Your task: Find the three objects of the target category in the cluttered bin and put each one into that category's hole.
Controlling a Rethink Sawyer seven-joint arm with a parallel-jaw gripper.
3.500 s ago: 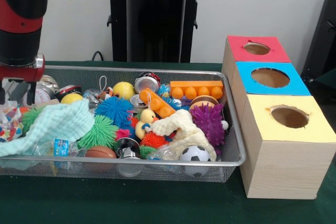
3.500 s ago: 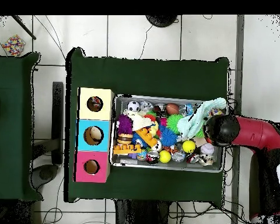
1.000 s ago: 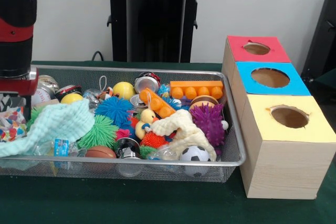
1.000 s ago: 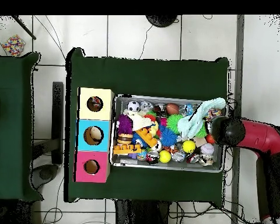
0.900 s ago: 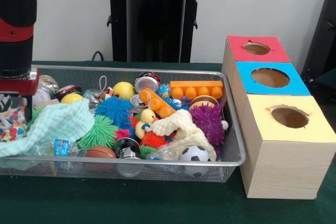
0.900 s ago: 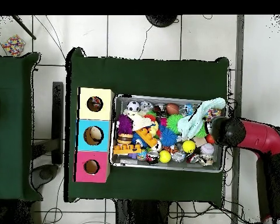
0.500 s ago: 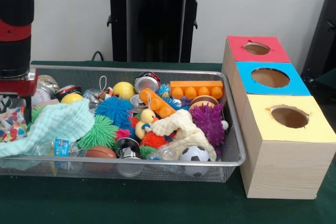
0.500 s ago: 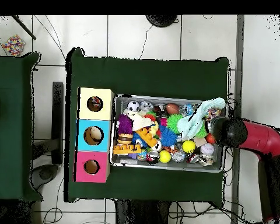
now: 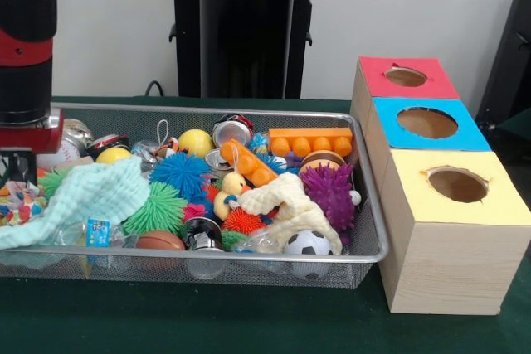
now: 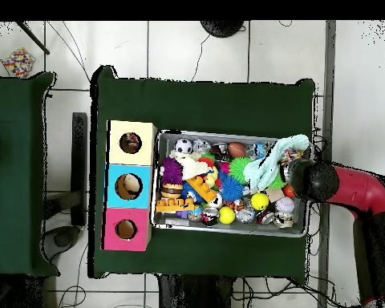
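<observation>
**Arm at the bin's end, jaws unclear**

From the front, the gripper (image 9: 18,167) is seen at the left end of the wire bin (image 9: 369,230), just beside the mint cloth (image 9: 87,196) — whether the jaws are open or closed cannot be told. Right of the bin stand three boxes with holes: red (image 9: 406,77), blue (image 9: 427,123), yellow (image 9: 457,185).

From overhead, the red arm (image 10: 352,188) is seen reaching the bin's (image 10: 228,231) right end — the boxes lie at its left on the green tabletop (image 10: 204,100).
</observation>
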